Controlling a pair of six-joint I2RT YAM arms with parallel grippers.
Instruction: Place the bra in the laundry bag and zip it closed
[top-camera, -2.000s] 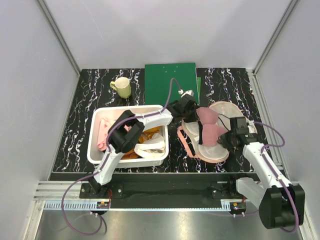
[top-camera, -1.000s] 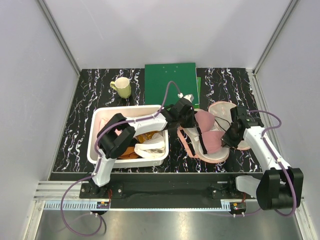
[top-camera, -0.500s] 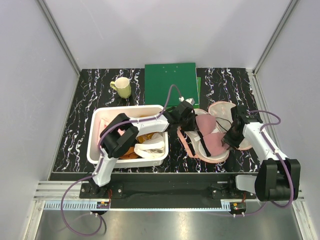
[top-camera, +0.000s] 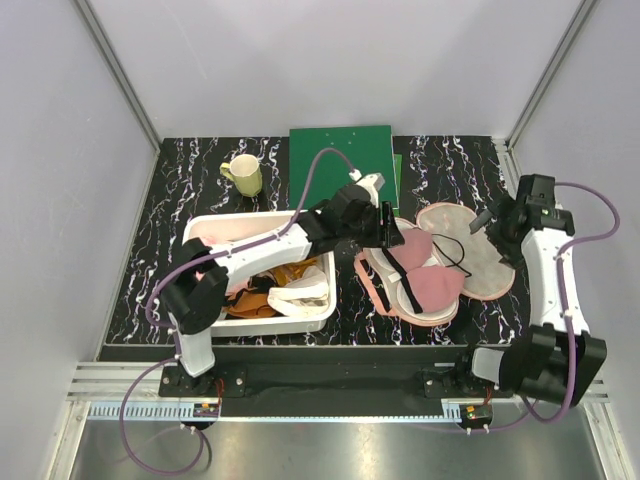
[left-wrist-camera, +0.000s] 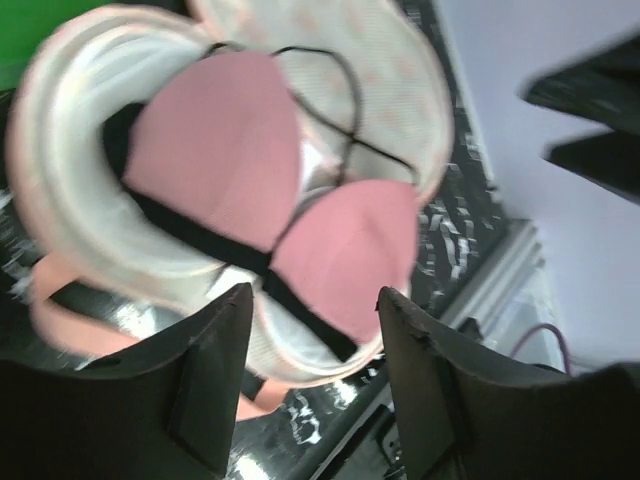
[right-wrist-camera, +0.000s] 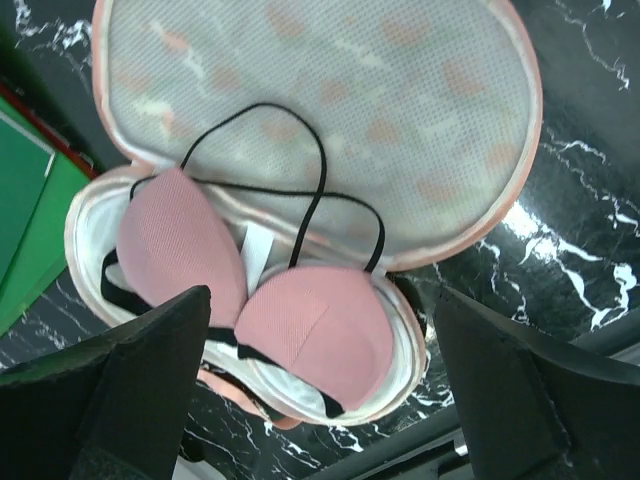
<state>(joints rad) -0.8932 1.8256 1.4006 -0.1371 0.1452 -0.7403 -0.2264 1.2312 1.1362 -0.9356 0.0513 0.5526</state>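
Resting in the lower shell of the laundry bag (top-camera: 480, 258), whose lid lies flopped rightward for loading, the bra (top-camera: 420, 265) shows from above. Left wrist: the left gripper (left-wrist-camera: 312, 295) hangs parted and empty over the cups. Right wrist: the right gripper (right-wrist-camera: 320, 300) is spread wide, holding nothing.

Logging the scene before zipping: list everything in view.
laundry bag: 1, cream-pink, open on table right of bin
bra: 1, dusty pink, black straps, in bag's near half
bin: 1, white, table's left
garment: 1, orange, in bin
pale cloth: 1, pink, bin's far-left corner
white cloth: 1, white, bin's right end
mug: 1, yellow-green, behind bin
green boards: seemingly 2, stacked, far edge
table: 1, black marbled
left gripper: 1, black, open, above bag
right gripper: 1, black, open, right of bag
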